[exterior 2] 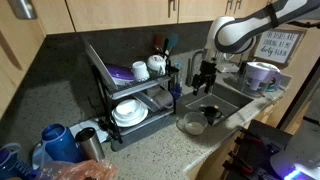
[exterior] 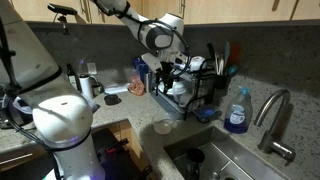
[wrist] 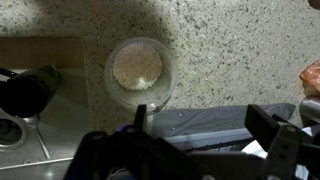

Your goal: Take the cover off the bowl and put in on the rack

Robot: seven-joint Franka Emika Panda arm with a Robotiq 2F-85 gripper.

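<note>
Wrist view: the clear bowl [wrist: 138, 73] is seen below the open, empty pincer [wrist: 188, 152], slightly off its centre.

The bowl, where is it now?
In both exterior views the bowl sits on the counter between the rack and the sink; in the wrist view it is left of centre.

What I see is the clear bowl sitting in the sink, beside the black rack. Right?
Not in the sink: the clear bowl sits on the speckled counter next to the sink, as the wrist view shows. The black rack is beside it.
</note>
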